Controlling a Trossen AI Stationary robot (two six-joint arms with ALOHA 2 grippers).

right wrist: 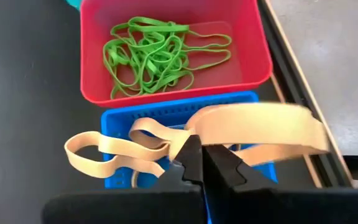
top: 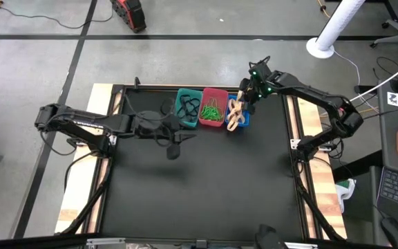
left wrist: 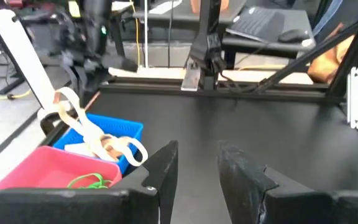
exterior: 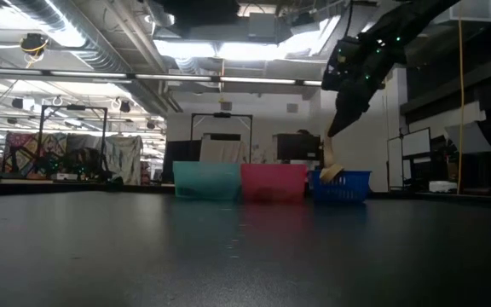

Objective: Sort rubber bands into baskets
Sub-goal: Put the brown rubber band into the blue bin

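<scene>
Three baskets stand in a row at the table's far middle. The teal one (top: 187,107) holds black rubber bands, and the red one (top: 213,107) holds green bands (right wrist: 151,53). The blue basket (top: 241,117) is at the right end. Above it my right gripper (right wrist: 201,163) is shut on a bunch of tan rubber bands (top: 234,115). My left gripper (left wrist: 197,174) hovers open and empty over the table, in front of the teal basket. My right gripper pinches several tan bands together where they bunch (right wrist: 180,142), between its two fingertips. The fingers come from above, slanting down. The loops fan out slack to both sides and hang below the fingers (exterior: 331,166), down to the blue basket's rim (left wrist: 126,129).
Black cables (top: 154,117) run along the left arm. Wooden rails (top: 297,131) frame the table's left and right sides. The black tabletop (top: 206,187) in front of the baskets is bare.
</scene>
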